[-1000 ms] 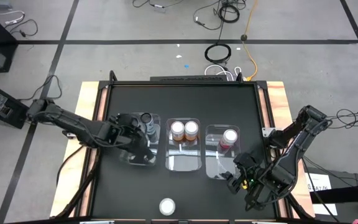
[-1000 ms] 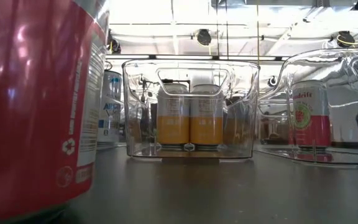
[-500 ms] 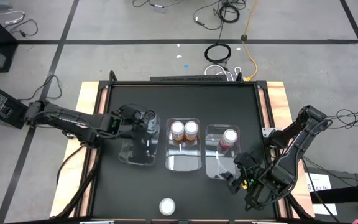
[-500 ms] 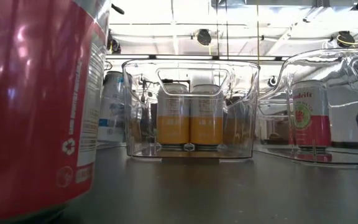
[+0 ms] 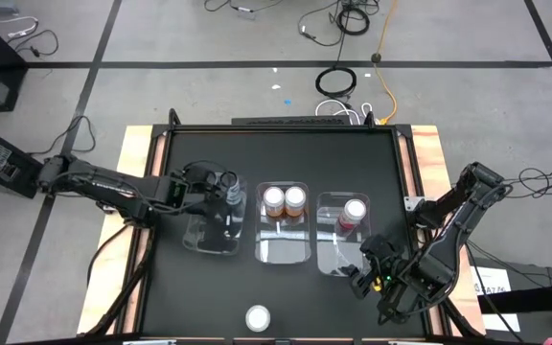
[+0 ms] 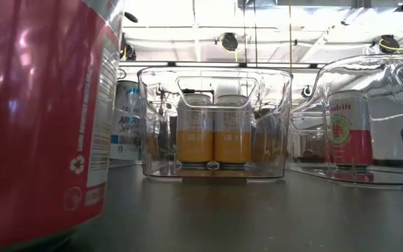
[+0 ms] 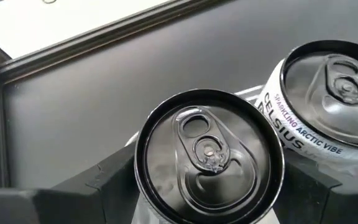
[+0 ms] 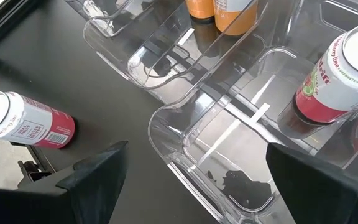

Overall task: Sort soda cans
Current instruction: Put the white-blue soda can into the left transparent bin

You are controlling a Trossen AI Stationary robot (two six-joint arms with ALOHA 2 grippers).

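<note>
Three clear bins stand side by side on the black table. My left gripper (image 5: pixel 222 182) reaches into the far end of the left bin (image 5: pixel 205 241) and is shut on a dark can (image 7: pixel 207 149). A white can (image 7: pixel 331 87) stands right beside it. Two orange cans (image 5: pixel 284 199) stand in the middle bin, and a red/pink can (image 5: pixel 355 211) stands in the right bin (image 8: pixel 185 134). Another red can (image 5: pixel 258 317) stands upright on the table near its near edge. My right gripper (image 5: pixel 365 274) is open and hovers by the right bin's near end. My left gripper has the dark can pinched between its two fingers (image 7: pixel 104 180), which sit on opposite sides of the wall just below the top rim (image 7: pixel 140 177). The fingers slant down from the table's left side. The can is upright; its base is hidden.
The red can (image 6: pixel 40 112) by the near edge fills the left of the low view. The near halves of the three bins hold no cans. Wooden strips (image 5: pixel 427 153) border the table left and right. Cables lie on the floor beyond the far edge.
My left gripper has moved toward the table's far edge, to the left bin's far end. The right arm has kept still.
</note>
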